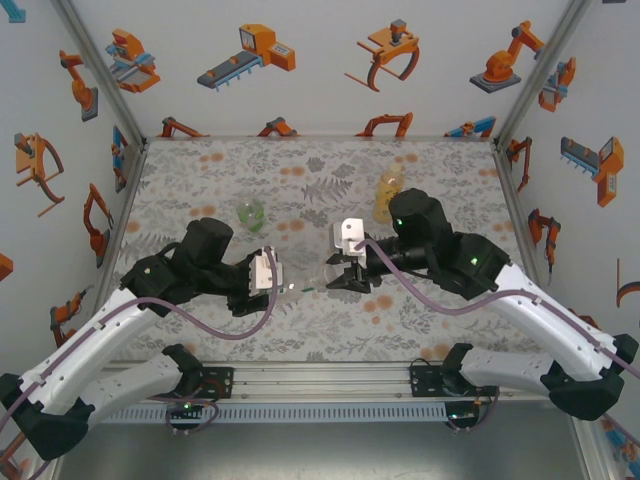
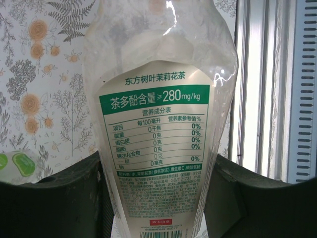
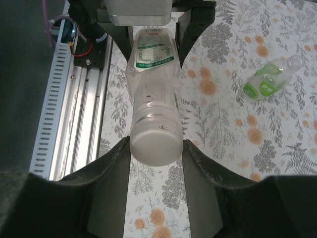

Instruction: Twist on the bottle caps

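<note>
Clear bottle (image 2: 158, 74) is held in the air between both arms over the near middle of the table (image 1: 200, 180). Its green-white label (image 2: 154, 124) is readable in the left wrist view: "东方树叶茉莉花茶", a green band with "茶多酚含量 ≥280mg/kg", then "营养成分表", a nutrition table with rows of 0 values and 0%. The fine print below is too small to read and the barcode is cut off at the bottom edge. Left gripper (image 2: 158, 171) is clamped on the bottle's labelled lower body, dark fingers (image 2: 59, 198) on both sides. Right gripper (image 3: 156, 145) is closed on the whitish cap (image 3: 154, 148) sitting on the bottle's neck, with its fingers (image 3: 106, 188) touching the cap on either side. How far the cap is threaded can't be told. From the top camera the bottle is nearly invisible between the grippers, just a faint glint. Green bottle (image 3: 270, 79) stands upright on the table, well apart from the grippers. Its green-white label text is too small to read. Amber bottle (image 1: 389, 195) is at the far right of the table, its lower part hidden behind the right arm. Its yellowish label is unreadable and its cap state is unclear. A metal rail (image 3: 74, 114) runs along the near table edge.
</note>
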